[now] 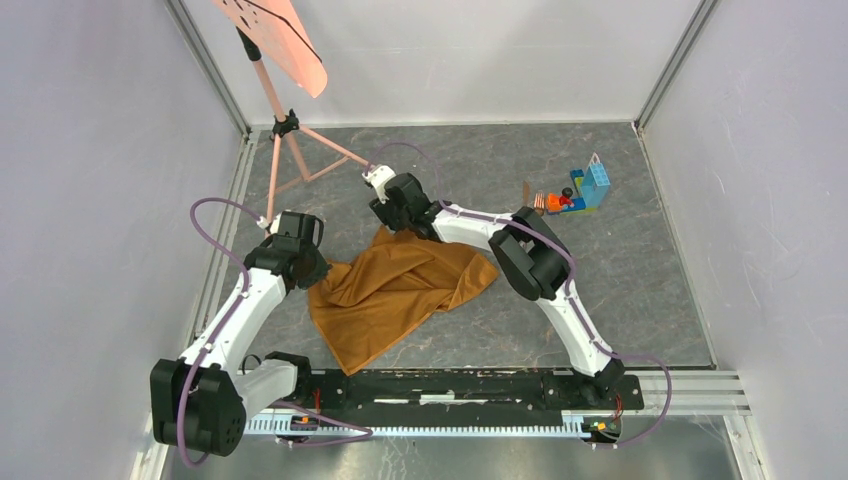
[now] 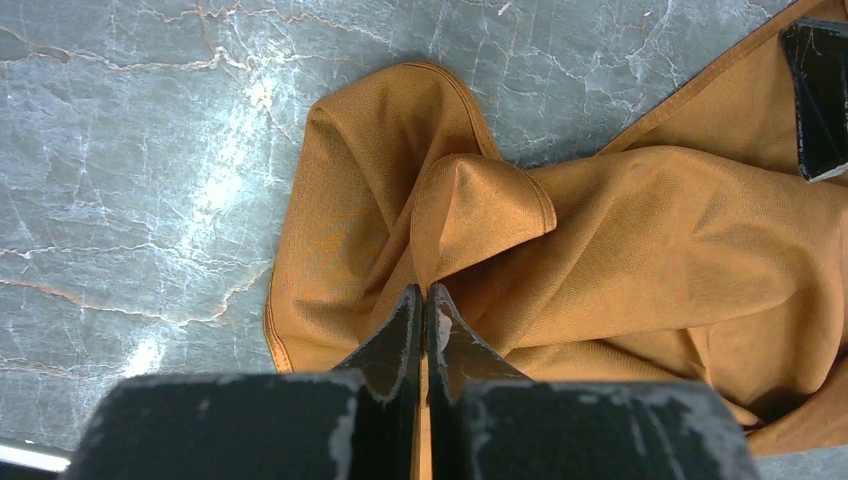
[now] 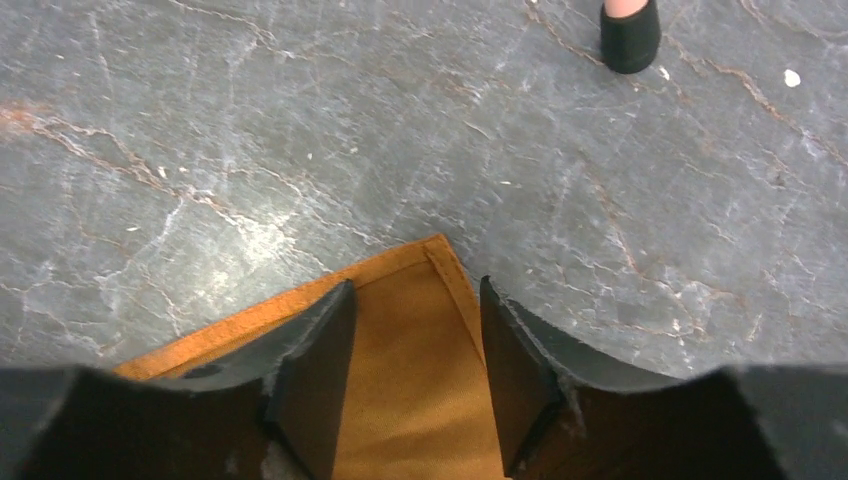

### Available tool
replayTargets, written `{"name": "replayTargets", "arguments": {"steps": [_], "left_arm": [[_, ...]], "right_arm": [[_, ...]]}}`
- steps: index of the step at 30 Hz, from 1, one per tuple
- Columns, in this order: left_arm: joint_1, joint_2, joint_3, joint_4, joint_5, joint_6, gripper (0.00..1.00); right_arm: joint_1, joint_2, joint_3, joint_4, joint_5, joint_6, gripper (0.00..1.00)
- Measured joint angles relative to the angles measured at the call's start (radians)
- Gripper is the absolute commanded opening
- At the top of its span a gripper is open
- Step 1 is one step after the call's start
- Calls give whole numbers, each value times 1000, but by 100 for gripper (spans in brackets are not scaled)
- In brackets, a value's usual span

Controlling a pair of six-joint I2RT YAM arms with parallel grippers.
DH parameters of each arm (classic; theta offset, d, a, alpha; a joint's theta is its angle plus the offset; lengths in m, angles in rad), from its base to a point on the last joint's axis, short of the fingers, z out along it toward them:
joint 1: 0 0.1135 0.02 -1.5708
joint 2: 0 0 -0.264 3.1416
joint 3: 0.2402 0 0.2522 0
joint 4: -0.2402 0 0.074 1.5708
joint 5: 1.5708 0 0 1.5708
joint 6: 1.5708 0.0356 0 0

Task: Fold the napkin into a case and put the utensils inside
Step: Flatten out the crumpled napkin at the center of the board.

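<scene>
The orange-brown napkin [image 1: 395,290] lies crumpled in the middle of the table. My left gripper [image 1: 318,278] is at its left edge. In the left wrist view that gripper [image 2: 424,290] is shut, and the napkin's [image 2: 640,240] folds run together at its tips. My right gripper [image 1: 392,228] hangs over the napkin's far corner. Seen from the right wrist, it [image 3: 415,285] stands open with the hemmed corner [image 3: 420,330] lying flat between its fingers. The utensils [image 1: 530,195] are small dark reddish-brown pieces at the back right, too small to tell apart.
A pile of toy bricks [image 1: 585,190] sits right beside the utensils. A tripod stand [image 1: 290,150] with a salmon-pink sheet [image 1: 275,40] is at the back left, one black foot [image 3: 630,35] just beyond my right gripper. Grey walls enclose the table.
</scene>
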Motion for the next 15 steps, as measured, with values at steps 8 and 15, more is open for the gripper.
{"name": "replayTargets", "arguments": {"steps": [8, 15], "left_arm": [[0, 2, 0, 5, -3, 1, 2], [0, 11, 29, 11, -3, 16, 2]], "right_arm": [[-7, -6, -81, 150, -42, 74, 0], [-58, -102, -212, 161, -33, 82, 2]]}}
